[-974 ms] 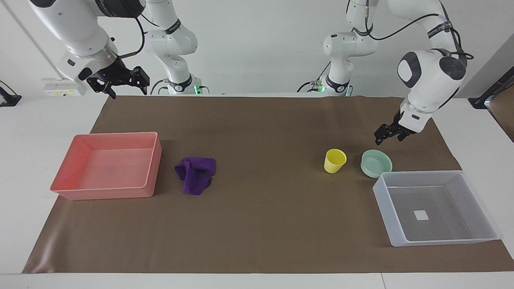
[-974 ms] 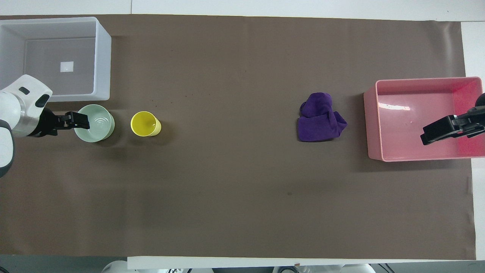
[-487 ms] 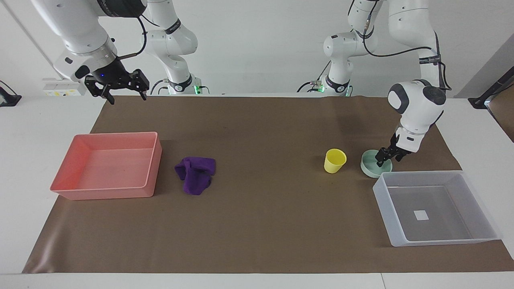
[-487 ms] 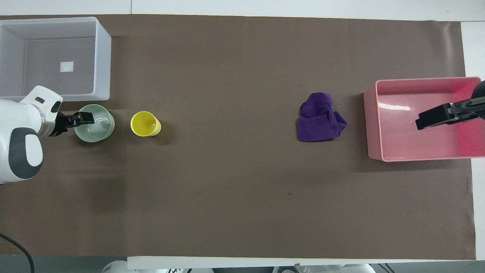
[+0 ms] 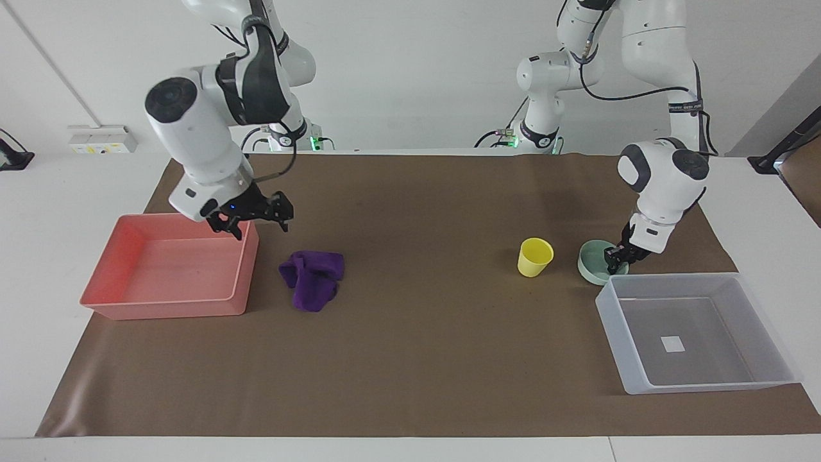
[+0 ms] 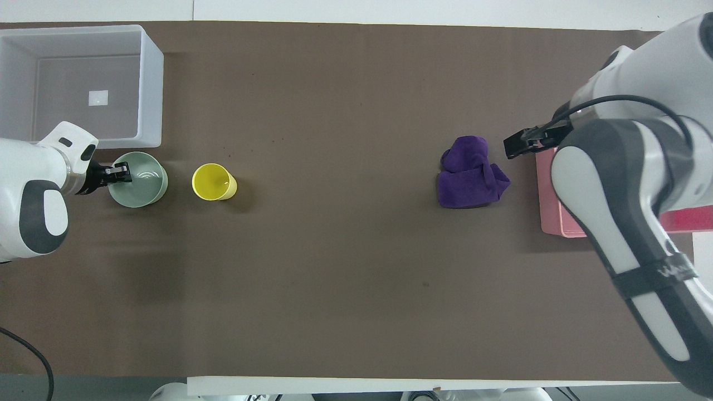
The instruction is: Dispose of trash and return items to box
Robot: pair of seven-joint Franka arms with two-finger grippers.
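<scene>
Trash, a bunched deep-purple cloth (image 5: 312, 278), lies on the brown mat (image 5: 410, 359) that covers the table (image 5: 77, 186), just beside the pink tray (image 5: 168, 266) and apart from it, toward the right arm's end. Above the gap between the cloth and the tray hangs the right gripper (image 5: 252, 219), up in the air over the tray's wall on the cloth's side, its fingers (image 5: 283, 217) spread wide with nothing between them. In the overhead view the right gripper (image 6: 529, 142) shows beside the cloth (image 6: 470, 175), clear of it.

Toward the left arm's end stand the two items, upright and a little apart: the yellow cup (image 5: 534, 256) and the mint-green bowl (image 5: 593, 263). The bowl sits just beside the corner of the translucent box (image 5: 696, 333) that is nearest the robots; whether they touch is hard to say. The box's floor shows a small white square mark (image 5: 673, 344), and the box holds nothing else. The left gripper (image 5: 618, 255) is down at the bowl's rim on the side away from the cup, its fingers close together on the rim (image 6: 120, 172), apparently gripping it, with the bowl resting on the mat.
</scene>
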